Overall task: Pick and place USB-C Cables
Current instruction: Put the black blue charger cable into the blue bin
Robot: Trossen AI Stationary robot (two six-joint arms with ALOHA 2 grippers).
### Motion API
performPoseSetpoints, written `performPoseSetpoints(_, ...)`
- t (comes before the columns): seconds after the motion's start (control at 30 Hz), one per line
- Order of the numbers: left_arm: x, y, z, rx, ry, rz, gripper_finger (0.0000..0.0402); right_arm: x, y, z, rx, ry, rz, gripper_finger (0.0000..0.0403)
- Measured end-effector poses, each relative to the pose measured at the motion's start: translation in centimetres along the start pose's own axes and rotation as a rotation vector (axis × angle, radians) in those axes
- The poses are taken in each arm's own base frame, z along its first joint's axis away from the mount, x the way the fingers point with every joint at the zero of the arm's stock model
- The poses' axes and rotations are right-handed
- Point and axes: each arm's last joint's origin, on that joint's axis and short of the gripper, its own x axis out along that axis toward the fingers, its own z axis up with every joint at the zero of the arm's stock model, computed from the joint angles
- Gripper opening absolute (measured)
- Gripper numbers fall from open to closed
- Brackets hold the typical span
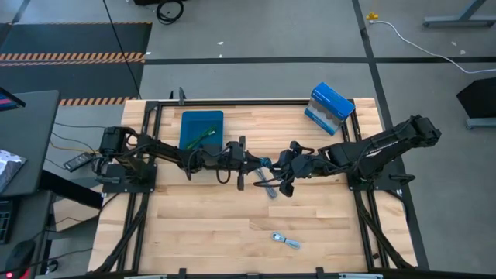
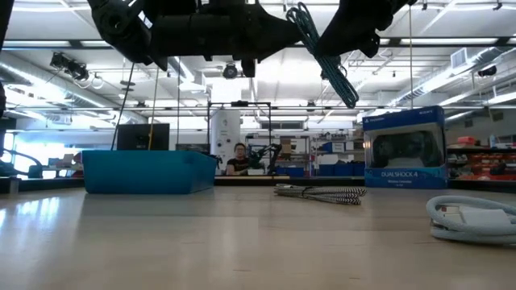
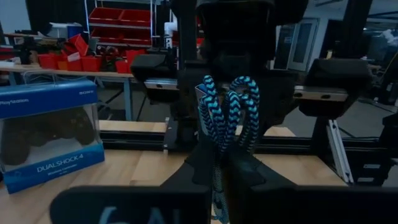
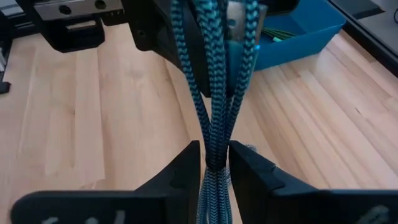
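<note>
The teal USB-C cable [image 1: 266,162] is a braided bundle held in the air between my two grippers over the table's middle. It slants high above the table in the low view [image 2: 326,52]. My left gripper [image 1: 252,160] and my right gripper [image 1: 279,165] face each other, and the left is shut on it while the right is opening. A grey braided cable [image 1: 268,187] lies flat on the table just near of them. A pale blue-silver cable [image 1: 287,241] lies toward the near edge. A green cable [image 1: 203,135] lies in the blue tray [image 1: 188,124]. My left gripper pinches the teal bundle [image 3: 217,163] between its two fingers, level, from the table's left. The bundle's looped end [image 3: 227,99] stands beyond the fingertips, clear of the table. My right gripper has several strands of the bundle [image 4: 215,149] between its two fingertips, tilted down, from the table's right. The strands run on from there to the left gripper's jaws, clear of the table.
The blue tray stands at the far left of the middle. A blue-and-white controller box [image 1: 329,107] stands at the far right. Bare wood lies toward the near edge around the pale cable. A person [image 2: 239,158] sits far off in the room behind.
</note>
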Motion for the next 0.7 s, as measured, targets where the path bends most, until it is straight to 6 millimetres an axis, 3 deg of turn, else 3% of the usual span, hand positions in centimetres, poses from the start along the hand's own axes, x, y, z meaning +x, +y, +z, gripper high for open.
performPoseSetpoints(0.43, 0.0, 0.1, -0.3, 0.006, 0.036, 0.009, 0.0017, 0.0, 0.0, 0.0, -0.015, 0.006, 0.004, 0.0091)
performPoseSetpoints(0.7, -0.4, 1.5, -0.7, 0.022, 0.141, 0.098, 0.0016, -1.4, -0.5, 0.1, -0.055, 0.015, 0.025, 0.0092)
